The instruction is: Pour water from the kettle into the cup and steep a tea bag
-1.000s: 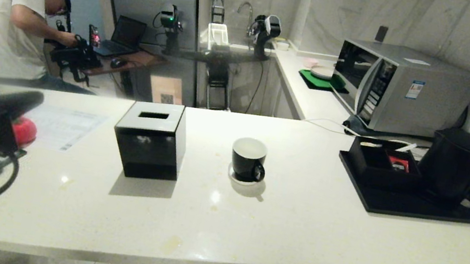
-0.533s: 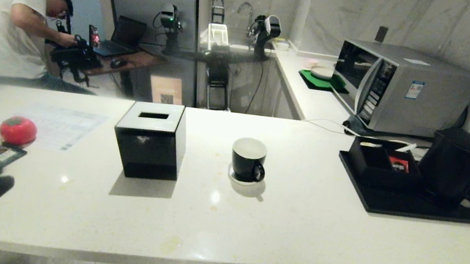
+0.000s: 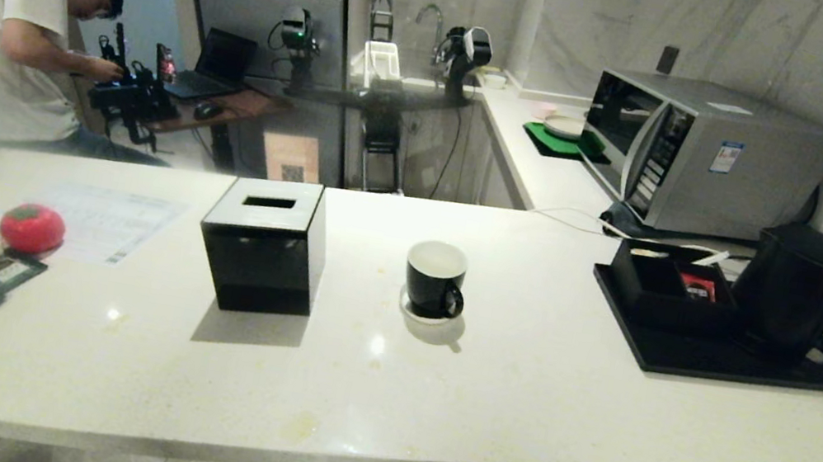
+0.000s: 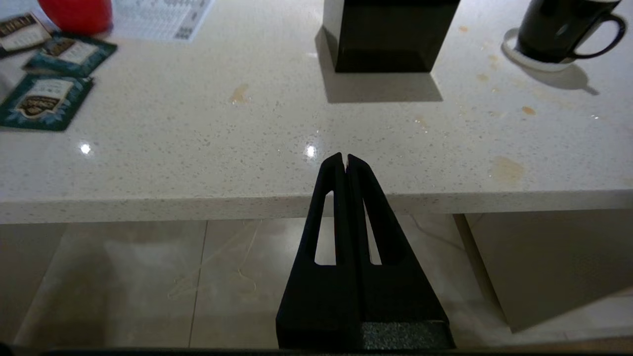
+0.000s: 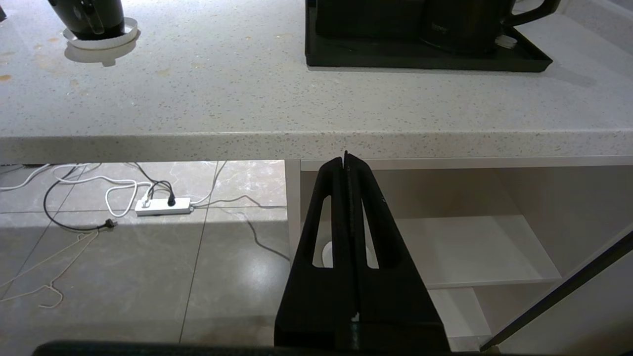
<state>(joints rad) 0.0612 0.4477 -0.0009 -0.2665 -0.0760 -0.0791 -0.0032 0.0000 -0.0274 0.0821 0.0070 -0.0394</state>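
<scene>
Your left gripper (image 4: pixel 344 159) has dropped below the counter edge, fingers pressed together, empty (right gripper (image 5: pixel 345 157) likewise); kettle (image 3: pixel 803 288) and cup (image 3: pixel 435 278) sit untouched, so nothing's started.

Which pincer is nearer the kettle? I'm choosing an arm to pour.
Right. The right pincer, shut, sits below the counter edge in front of the kettle and its tray. The left pincer, shut, is off toward the tissue box.

Left claw (image 4: pixel 345 159) closed, empty, pointing forward. Right claw (image 5: pixel 345 158) closed, empty, parked low.
</scene>
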